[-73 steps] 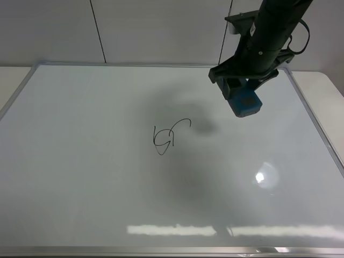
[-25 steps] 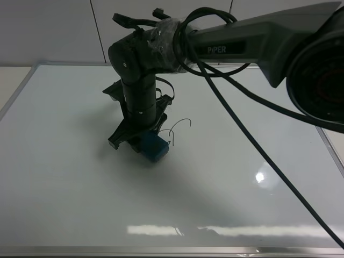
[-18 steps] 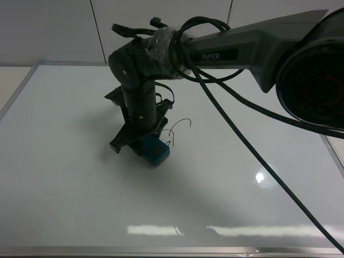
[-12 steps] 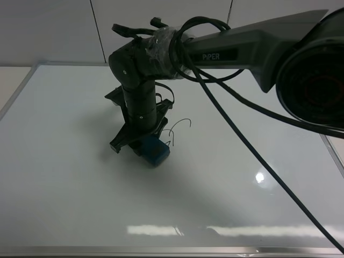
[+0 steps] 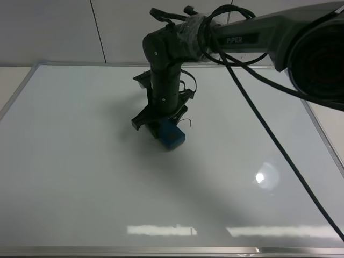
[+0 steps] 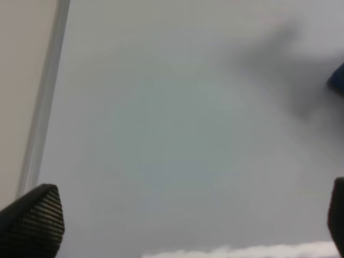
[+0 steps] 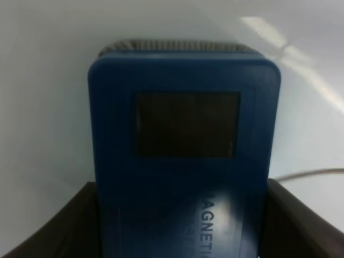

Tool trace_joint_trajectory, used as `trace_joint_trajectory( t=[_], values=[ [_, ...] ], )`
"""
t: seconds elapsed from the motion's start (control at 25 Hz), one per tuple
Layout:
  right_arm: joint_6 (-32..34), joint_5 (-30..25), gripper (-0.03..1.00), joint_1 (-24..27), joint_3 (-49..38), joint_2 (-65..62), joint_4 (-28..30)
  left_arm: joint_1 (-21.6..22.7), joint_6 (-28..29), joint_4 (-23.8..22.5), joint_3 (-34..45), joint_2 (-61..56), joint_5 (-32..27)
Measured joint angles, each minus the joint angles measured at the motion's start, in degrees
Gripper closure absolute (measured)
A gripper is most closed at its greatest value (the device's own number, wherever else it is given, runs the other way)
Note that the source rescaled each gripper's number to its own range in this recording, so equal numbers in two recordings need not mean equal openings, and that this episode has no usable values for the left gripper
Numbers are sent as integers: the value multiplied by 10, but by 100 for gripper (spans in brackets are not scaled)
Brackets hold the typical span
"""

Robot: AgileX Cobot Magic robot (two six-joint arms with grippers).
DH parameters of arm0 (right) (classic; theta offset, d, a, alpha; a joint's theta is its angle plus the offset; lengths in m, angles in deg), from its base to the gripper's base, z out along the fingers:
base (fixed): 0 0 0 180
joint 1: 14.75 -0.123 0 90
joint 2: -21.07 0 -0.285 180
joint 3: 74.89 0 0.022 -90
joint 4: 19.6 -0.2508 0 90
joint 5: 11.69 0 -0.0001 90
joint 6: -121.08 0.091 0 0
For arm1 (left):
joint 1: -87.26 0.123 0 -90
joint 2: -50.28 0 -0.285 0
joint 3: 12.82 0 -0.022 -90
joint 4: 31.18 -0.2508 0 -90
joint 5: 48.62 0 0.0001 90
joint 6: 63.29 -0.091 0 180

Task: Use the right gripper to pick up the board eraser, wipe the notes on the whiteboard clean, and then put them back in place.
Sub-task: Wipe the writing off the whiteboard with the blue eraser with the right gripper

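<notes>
My right gripper (image 5: 162,127) is shut on the blue board eraser (image 5: 172,137) and presses it down on the whiteboard (image 5: 80,161) near its middle. In the right wrist view the eraser (image 7: 183,134) stands between the two dark fingers (image 7: 64,228), its felt edge against the board. Of the notes only a thin black line (image 5: 186,123) shows, just right of the eraser; it also shows in the right wrist view (image 7: 309,173). The rest is hidden by the arm or gone. My left gripper (image 6: 185,226) is open and empty over the board's left part.
The board's silver frame (image 5: 317,129) runs along all sides and shows in the left wrist view (image 6: 45,107). The thick right arm (image 5: 252,37) and its black cables (image 5: 279,145) cross the board's upper right. Glare spot (image 5: 260,177) at lower right.
The right arm has swept the eraser to the right and up across the scribble. Most of the black lines seen earlier no longer show.
</notes>
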Motion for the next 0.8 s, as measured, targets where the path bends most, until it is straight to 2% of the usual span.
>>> trace_joint_trajectory(
  t=[0.2,0.4,0.56,0.8],
  values=[
    [3,-6,92,73,2,0,3,0,0,0,0,0,0],
    [4,-17,92,137,2,-2,31,0,0,0,0,0,0],
    [7,-25,92,160,2,-3,50,0,0,0,0,0,0],
    [7,-23,92,159,2,-3,53,0,0,0,0,0,0]
  ],
)
